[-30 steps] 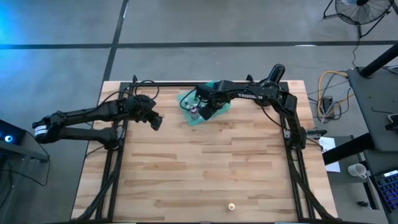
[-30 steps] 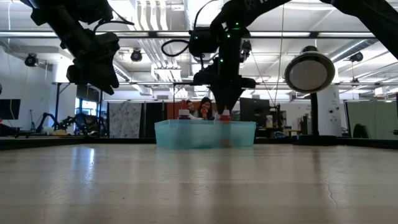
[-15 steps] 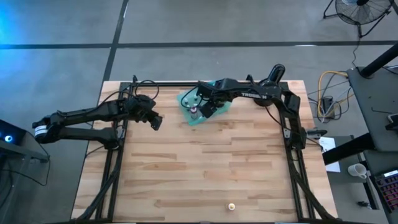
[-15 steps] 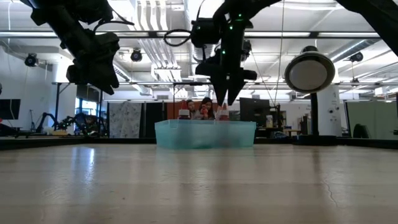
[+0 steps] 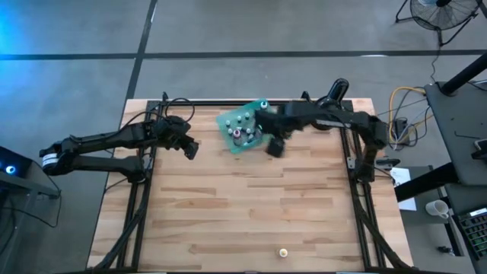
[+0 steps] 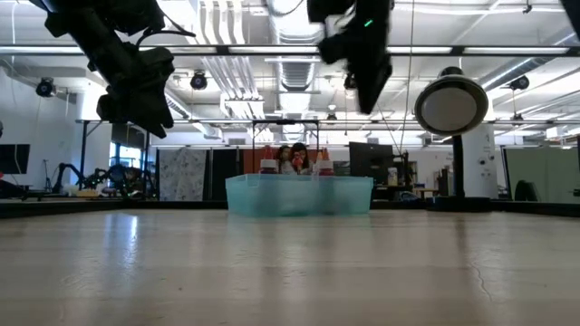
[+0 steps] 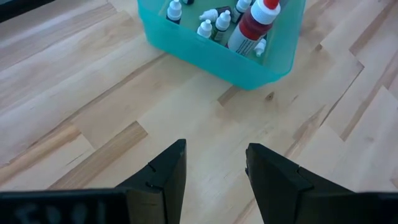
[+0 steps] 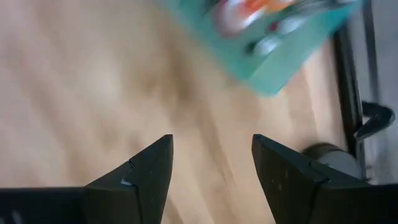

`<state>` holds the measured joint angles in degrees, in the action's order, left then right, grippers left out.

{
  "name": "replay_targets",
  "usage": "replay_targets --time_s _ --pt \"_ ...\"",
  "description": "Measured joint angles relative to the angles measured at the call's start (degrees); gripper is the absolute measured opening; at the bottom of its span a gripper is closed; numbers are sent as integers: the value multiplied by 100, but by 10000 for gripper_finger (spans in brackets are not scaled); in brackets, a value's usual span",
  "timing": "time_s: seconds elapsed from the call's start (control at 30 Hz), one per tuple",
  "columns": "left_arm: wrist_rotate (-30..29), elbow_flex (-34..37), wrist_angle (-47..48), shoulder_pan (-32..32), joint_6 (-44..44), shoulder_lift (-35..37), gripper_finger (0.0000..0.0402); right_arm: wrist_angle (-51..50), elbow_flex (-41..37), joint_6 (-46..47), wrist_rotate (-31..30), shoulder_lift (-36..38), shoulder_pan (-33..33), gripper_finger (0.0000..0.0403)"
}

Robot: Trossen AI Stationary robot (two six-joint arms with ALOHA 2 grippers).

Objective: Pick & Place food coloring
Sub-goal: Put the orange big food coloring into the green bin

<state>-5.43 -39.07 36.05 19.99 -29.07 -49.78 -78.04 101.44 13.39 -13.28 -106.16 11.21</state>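
The food coloring bottles [image 7: 214,18], small and white-capped, stand in a translucent teal tray [image 5: 228,123] at the table's far middle. A taller red bottle [image 7: 252,25] stands among them near one corner. My right gripper [image 5: 274,146] hangs open and empty, high above the table just right of the tray; it also shows in its own wrist view [image 8: 211,168]. My left gripper [image 5: 190,149] waits open and empty in the air left of the tray, pointing slantwise down at it [image 7: 214,168].
A black round lamp-like device [image 6: 450,104] stands at the far right behind the tray. A small pale round thing [image 5: 282,252] lies near the table's front edge. Bare wood stretches across the middle and near part of the table [image 5: 251,205].
My right gripper has opened over the tray, letting go of the red bottle, which stays standing in the tray. The gripper has then risen clear and gone toward the table's right and near edge, rolling about its own axis as it went.
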Motion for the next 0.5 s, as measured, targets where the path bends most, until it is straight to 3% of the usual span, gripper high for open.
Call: replay_targets --time_s 0.07,0.13,0.27,0.5 --pt "22 0 -2 2 74 -1 140 -282 -315 -622 167 294 -321 212" --pt "26 0 -2 2 150 -2 140 -363 -738 -1112 744 587 -691 212" --pt "28 0 -1 2 180 -2 140 -87 -1446 -994 1654 1177 -1606 210" --pt "30 0 -47 2 402 -2 140 1546 -1924 -875 1827 1494 -3650 210"
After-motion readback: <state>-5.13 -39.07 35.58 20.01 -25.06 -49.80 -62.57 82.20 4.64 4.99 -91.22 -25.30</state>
